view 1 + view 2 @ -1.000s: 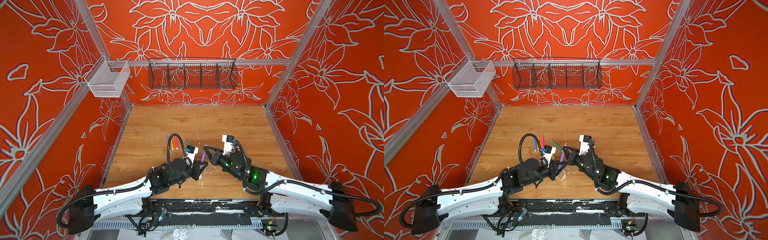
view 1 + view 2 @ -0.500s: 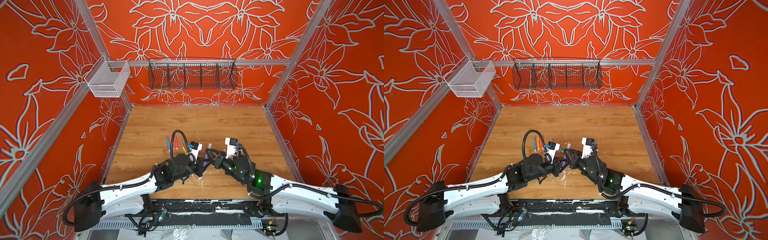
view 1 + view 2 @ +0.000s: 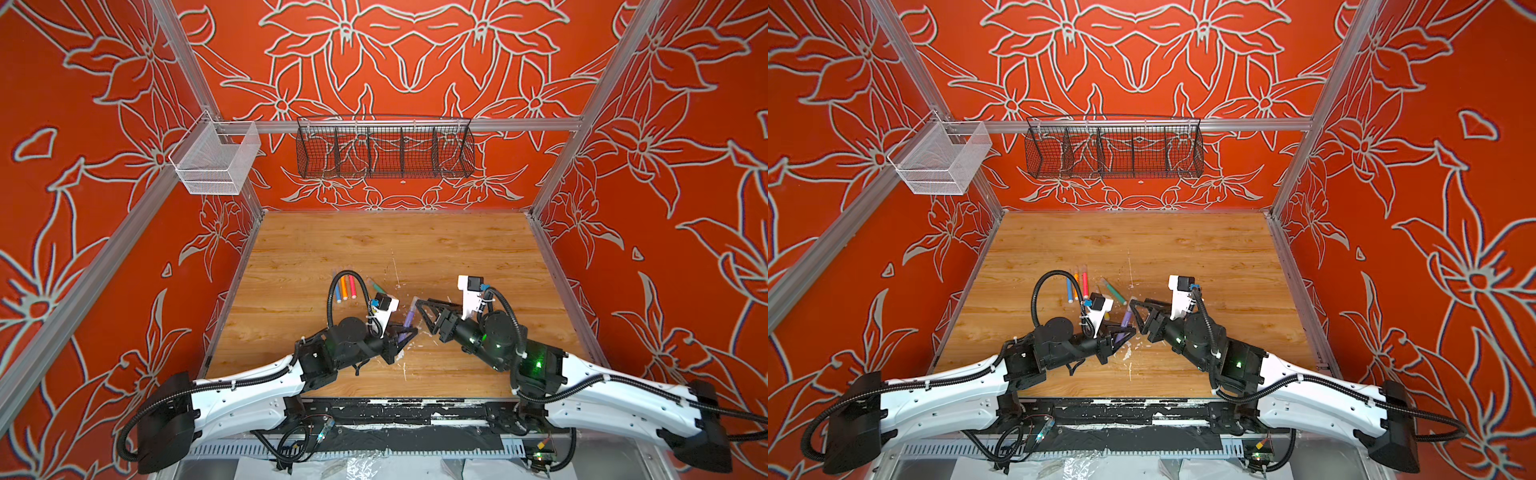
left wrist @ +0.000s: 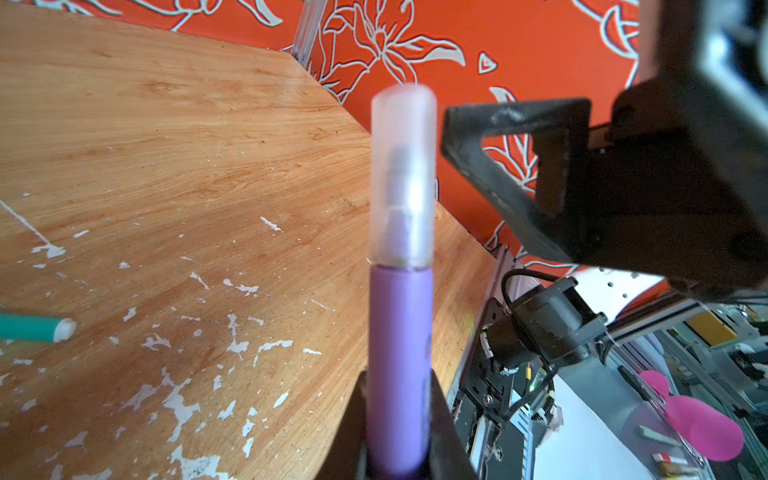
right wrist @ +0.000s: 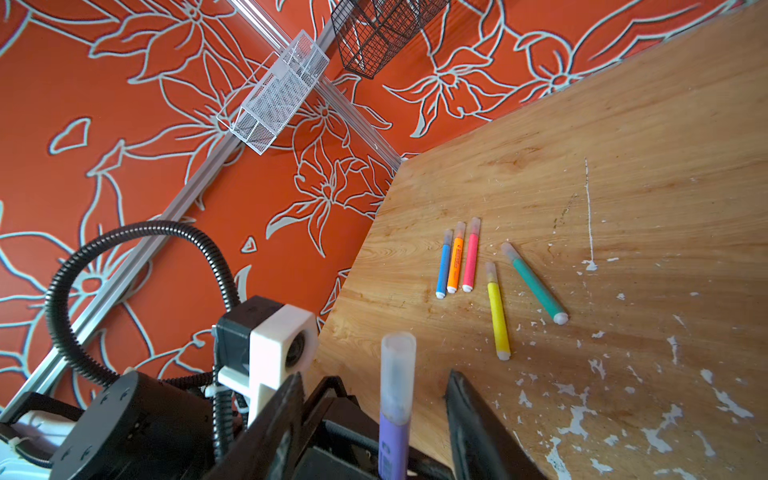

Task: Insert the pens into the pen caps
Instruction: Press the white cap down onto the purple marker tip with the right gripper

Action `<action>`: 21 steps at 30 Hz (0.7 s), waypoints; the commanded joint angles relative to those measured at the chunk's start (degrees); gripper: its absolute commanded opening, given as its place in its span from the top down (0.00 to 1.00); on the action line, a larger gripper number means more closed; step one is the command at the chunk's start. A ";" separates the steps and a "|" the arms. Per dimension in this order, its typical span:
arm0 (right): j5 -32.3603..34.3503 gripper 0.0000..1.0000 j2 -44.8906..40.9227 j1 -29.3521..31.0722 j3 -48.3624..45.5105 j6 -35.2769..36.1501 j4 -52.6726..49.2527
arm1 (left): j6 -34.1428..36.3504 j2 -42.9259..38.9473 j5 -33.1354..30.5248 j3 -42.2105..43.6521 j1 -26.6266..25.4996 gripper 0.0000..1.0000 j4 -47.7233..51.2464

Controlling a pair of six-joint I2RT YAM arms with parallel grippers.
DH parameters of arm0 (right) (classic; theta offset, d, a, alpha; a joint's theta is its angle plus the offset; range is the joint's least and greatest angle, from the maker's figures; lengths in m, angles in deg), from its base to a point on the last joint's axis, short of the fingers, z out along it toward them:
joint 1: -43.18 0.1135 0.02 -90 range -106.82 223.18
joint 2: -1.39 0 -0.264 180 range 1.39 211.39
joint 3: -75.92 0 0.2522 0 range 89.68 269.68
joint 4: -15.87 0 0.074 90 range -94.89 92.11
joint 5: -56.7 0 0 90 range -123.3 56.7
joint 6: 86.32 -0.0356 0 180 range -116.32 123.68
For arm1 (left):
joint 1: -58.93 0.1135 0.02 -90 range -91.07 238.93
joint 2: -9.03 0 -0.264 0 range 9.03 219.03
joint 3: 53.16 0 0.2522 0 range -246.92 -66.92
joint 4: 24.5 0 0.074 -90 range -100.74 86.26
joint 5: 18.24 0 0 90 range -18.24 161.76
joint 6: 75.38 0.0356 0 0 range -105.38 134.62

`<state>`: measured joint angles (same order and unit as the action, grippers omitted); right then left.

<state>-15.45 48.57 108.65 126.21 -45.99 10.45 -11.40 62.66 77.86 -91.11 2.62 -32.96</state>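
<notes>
While clamped, left gripper [image 3: 405,331]: pinches purple pen [image 4: 399,353] by the barrel, tip up, steadying it.
cap [image 4: 403,178]: looks seated on it.
right gripper [image 5: 374,395]: jaws apart, flanking cap, no contact.
five capped pens [image 5: 471,257]: lying on table [image 5: 623,124], 10 o'clock of left gripper.

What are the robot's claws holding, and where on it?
The left gripper holds the purple pen by its barrel; the right gripper is open, empty.

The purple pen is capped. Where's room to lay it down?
Bare: the far half of the wooden table, between the back wall and the five coloured capped pens, and its right part beyond the right gripper. Crowded: around those pens and the left gripper holding the purple plastic pen.
</notes>
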 commanded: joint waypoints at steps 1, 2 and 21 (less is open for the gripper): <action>1.24 0.46 1.84 -0.33 3.20 1.17 -2.18 | 3.23 -2.47 2.52 1.27 -0.20 1.00 -2.67; 1.16 0.47 2.42 -0.49 3.61 1.16 -2.19 | 3.51 -3.15 2.74 1.62 -0.20 1.00 -2.64; -4.52 1.00 11.44 -1.06 8.62 1.28 -1.30 | 3.53 -5.20 0.22 1.88 -0.29 1.00 -0.71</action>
<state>-18.54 59.67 107.67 133.89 -44.57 9.16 -8.16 57.19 79.07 -88.48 2.57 -33.00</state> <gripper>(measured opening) 0.156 0.146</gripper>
